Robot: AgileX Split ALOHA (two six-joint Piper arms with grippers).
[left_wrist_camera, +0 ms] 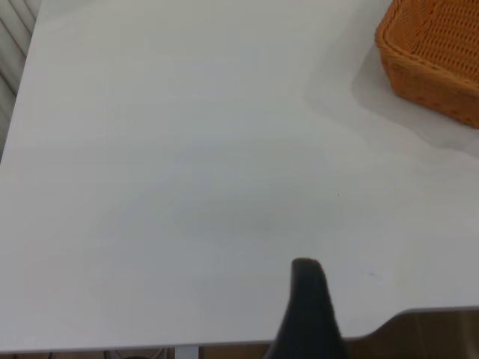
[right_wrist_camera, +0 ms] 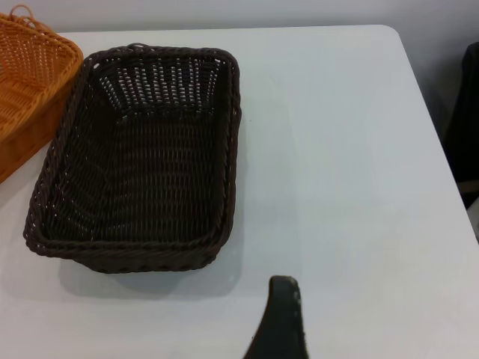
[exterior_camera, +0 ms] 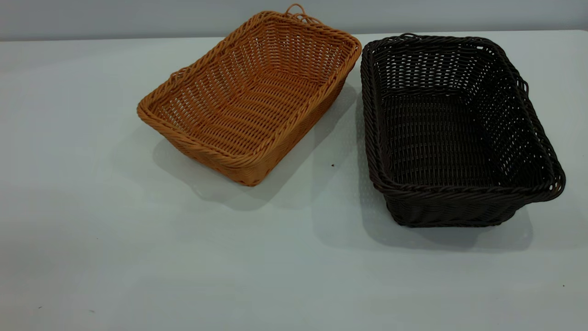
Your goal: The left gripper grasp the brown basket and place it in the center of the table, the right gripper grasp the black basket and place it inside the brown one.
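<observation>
The brown basket [exterior_camera: 250, 94] stands empty on the table [exterior_camera: 138, 253], left of centre and turned at an angle, its small loop at the far end. The black basket [exterior_camera: 452, 124] stands empty right beside it on the right, their far corners nearly touching. Neither arm shows in the exterior view. In the left wrist view a dark part of my left gripper [left_wrist_camera: 307, 307] hangs over bare table near its edge, well away from the brown basket's corner [left_wrist_camera: 434, 60]. In the right wrist view my right gripper [right_wrist_camera: 281, 318] is over bare table, a short way from the black basket [right_wrist_camera: 138, 164].
The table's edge and a rounded corner [left_wrist_camera: 389, 318] lie close to the left gripper. The table's right edge [right_wrist_camera: 441, 149] runs beside the black basket, with a dark object [right_wrist_camera: 468, 120] beyond it. A grey wall [exterior_camera: 138, 18] stands behind the table.
</observation>
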